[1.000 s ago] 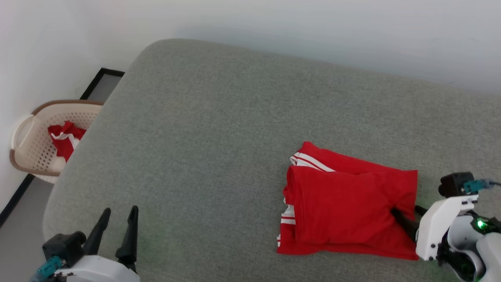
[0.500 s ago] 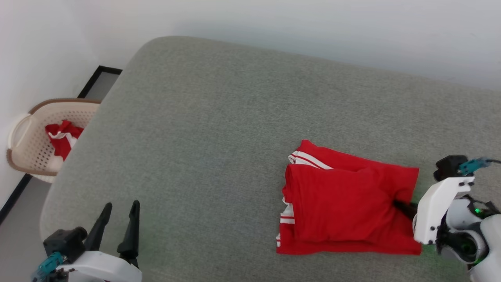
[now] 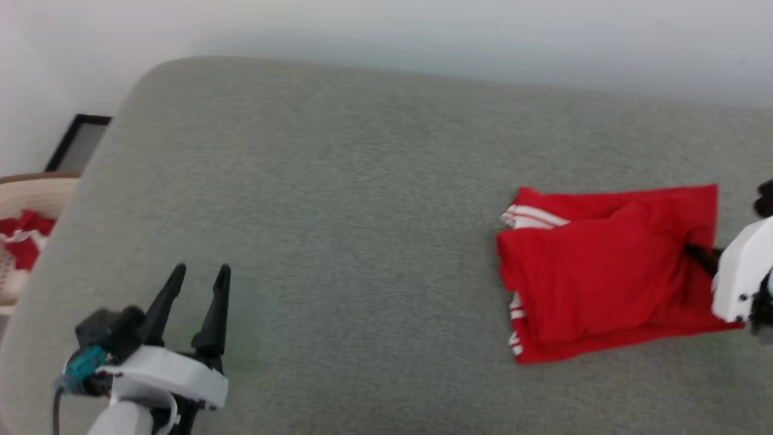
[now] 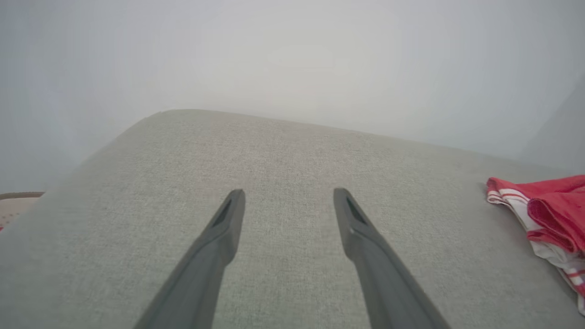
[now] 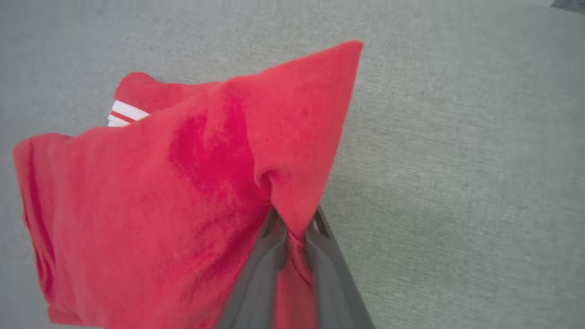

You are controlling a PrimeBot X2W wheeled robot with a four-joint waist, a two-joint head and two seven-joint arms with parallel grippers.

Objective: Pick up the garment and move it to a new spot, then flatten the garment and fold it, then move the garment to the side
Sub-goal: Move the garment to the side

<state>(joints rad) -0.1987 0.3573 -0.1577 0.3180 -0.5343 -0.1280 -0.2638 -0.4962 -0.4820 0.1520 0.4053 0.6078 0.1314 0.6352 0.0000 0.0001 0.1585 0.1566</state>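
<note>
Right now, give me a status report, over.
Right gripper shut on the garment, at its edge. Left gripper open above the cushion, holding nothing. Garment folded, lying on the cushion. Basket off at the left, not in the way.

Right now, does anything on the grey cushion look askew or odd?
The folded garment isn't neat: the right gripper is shut on its edge, puckering the cloth, and white-striped layers stick out unevenly at the opposite side. Nothing else stands out.
</note>
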